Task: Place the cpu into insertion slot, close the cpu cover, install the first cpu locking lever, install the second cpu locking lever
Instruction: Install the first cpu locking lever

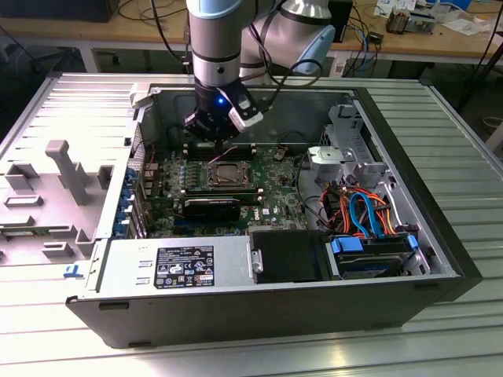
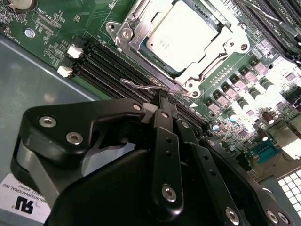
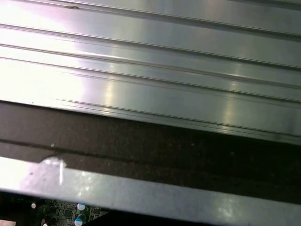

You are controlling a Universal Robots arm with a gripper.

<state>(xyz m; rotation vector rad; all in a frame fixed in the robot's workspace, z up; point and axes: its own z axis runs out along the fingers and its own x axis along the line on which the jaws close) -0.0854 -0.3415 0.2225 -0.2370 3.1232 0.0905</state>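
Inside the open computer case (image 1: 440, 259) lying on the ribbed metal table (image 1: 471, 141), the motherboard (image 1: 275, 200) is showing the cpu (image 2: 181, 35) sitting in the insertion slot (image 1: 226, 174), with the cpu cover (image 2: 141, 26) lying down around it. Just beside the socket, the gripper (image 2: 163, 97) is hovering with its fingers pressed together, its tip touching a thin wire locking lever (image 2: 141, 85).
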